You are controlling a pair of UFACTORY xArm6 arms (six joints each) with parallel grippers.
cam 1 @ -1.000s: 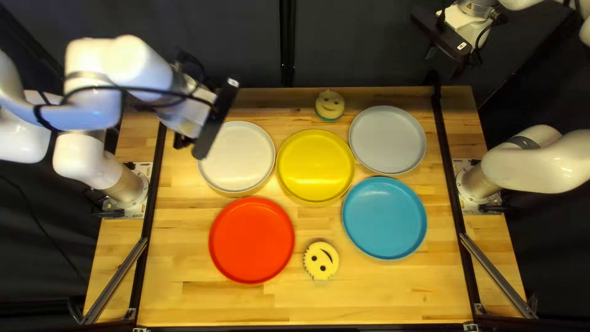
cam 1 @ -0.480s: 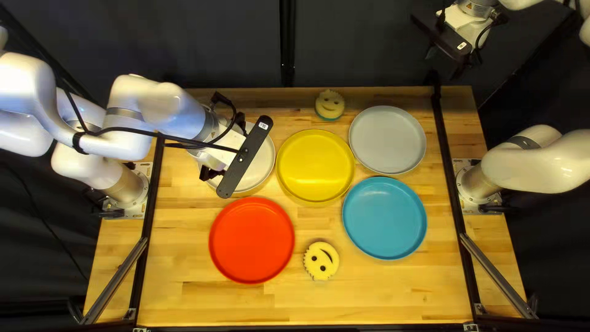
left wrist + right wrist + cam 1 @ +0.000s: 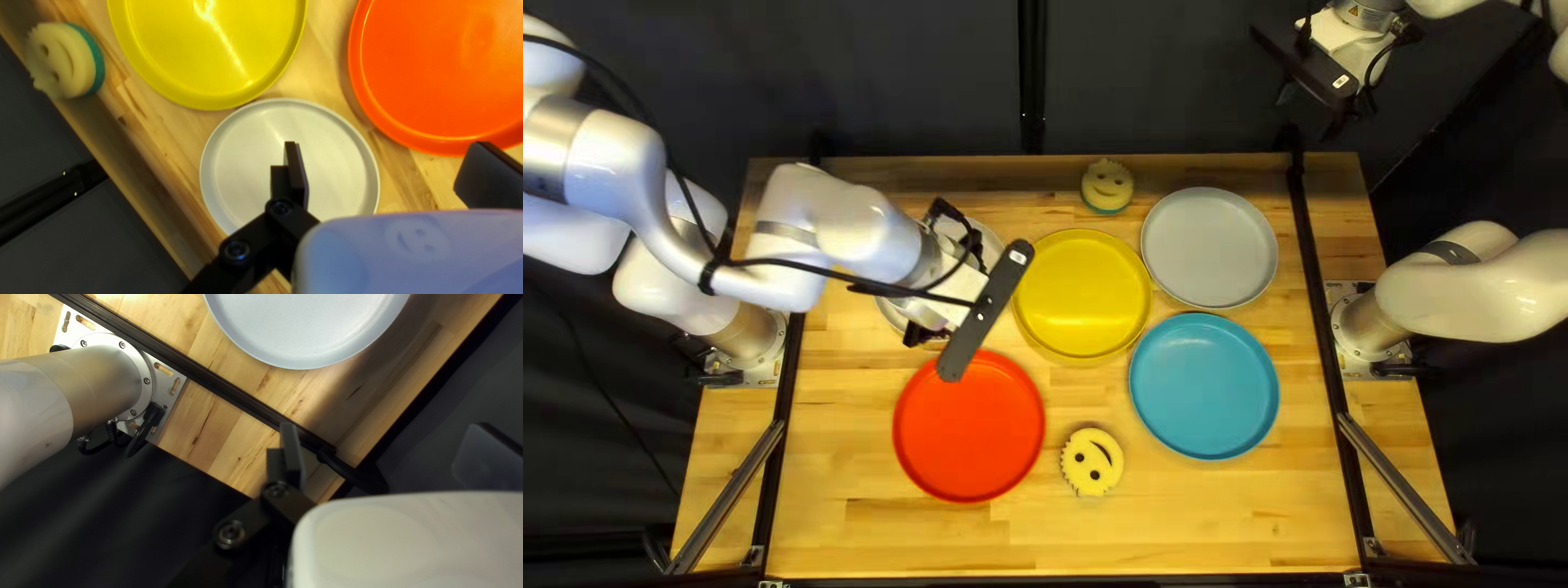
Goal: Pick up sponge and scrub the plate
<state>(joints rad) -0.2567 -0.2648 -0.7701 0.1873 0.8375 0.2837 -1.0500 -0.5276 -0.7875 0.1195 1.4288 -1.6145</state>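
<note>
the left tool [image 3: 958, 285] hangs above the round white plate [image 3: 245, 158], hiding most of it in the top left view. the left wrist view shows this tool released, its two black fingers [image 3: 294, 171] spread wide with nothing held; one finger lies in front of the white plate, the other near the rim of the round orange-red plate [image 3: 969, 427].

two round, pale yellow sponges with smiling faces rest on the wooden table [image 3: 882, 523]. one, the sponge with a teal underside [image 3: 1108, 185], sits near the table's far edge, behind the round yellow plate [image 3: 1081, 292]. the other, the sponge near the front [image 3: 1091, 462], lies between the orange-red plate and the round blue plate [image 3: 1204, 387], touching neither. both sponges are well apart from the left tool.

the yellow plate is just beside the white one, and the round light grey plate [image 3: 1209, 248] lies at the yellow plate's other side, behind the blue one. all five plates lie flat, with their inner faces up.

the right tool [image 3: 1309, 107] is raised beyond the table's far right corner in the top left view. its own wrist view shows it released too, fingers wide apart and grasping nothing, with the grey plate well ahead of it and the right arm's silver base [image 3: 122, 375] off to one side, across a black rail [image 3: 218, 381].
</note>
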